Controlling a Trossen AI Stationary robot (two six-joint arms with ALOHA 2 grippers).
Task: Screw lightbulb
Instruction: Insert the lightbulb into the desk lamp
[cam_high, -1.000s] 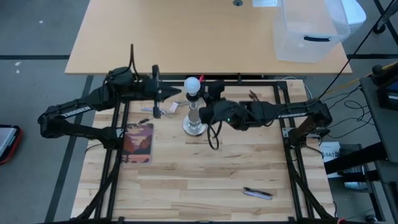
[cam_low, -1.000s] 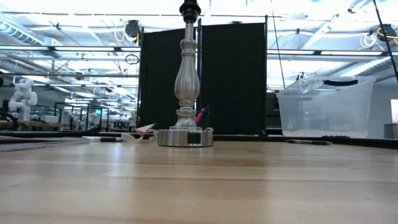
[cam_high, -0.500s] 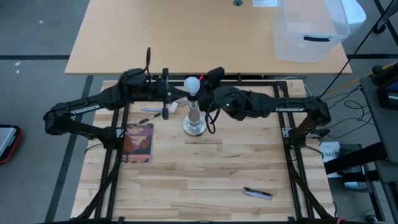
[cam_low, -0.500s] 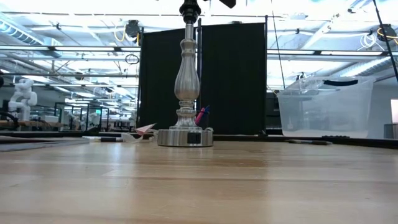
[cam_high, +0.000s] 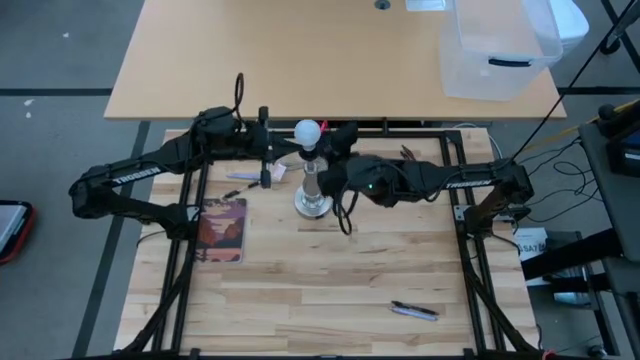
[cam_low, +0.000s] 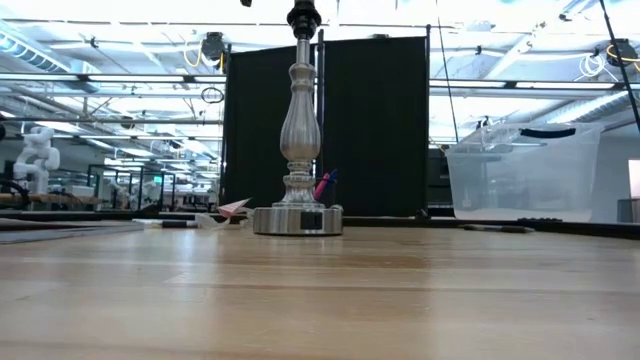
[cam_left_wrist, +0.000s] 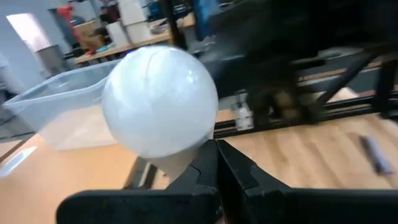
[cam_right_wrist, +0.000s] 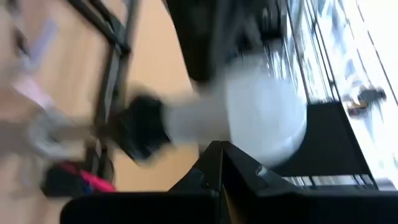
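The frosted white lightbulb (cam_high: 308, 130) sits upright in the dark socket on top of the silvery lamp stand (cam_high: 313, 200), whose round foot rests on the wooden table; the low view shows the stand's post (cam_low: 300, 120). My left gripper (cam_high: 284, 147) is shut, at bulb height on the bulb's left, its tips beside the bulb's tapering neck (cam_left_wrist: 177, 162). My right gripper (cam_high: 333, 140) is shut, on the bulb's right, its tips close to the globe (cam_right_wrist: 264, 112). The socket (cam_right_wrist: 144, 127) shows left of the bulb in the right wrist view. My left gripper's shut fingertips (cam_left_wrist: 208, 163) lie level, from the table's left, right at the bulb's neck under the globe; I cannot tell whether they touch it. My right gripper's shut fingertips (cam_right_wrist: 217, 155) come level from the table's right, next to the globe; I cannot tell whether they touch it.
A book (cam_high: 222, 228) lies left of the stand, small pink and white items (cam_high: 252, 176) lie behind it, and a pen (cam_high: 414, 311) lies near the front right. A clear plastic bin (cam_high: 498, 45) stands on the far table. A cable loop (cam_high: 345, 215) hangs under the right arm.
My left gripper has moved toward the table's right, up to the bulb, and then held there. My right gripper swung toward the far edge and came back beside the bulb. The stand has stayed in place.
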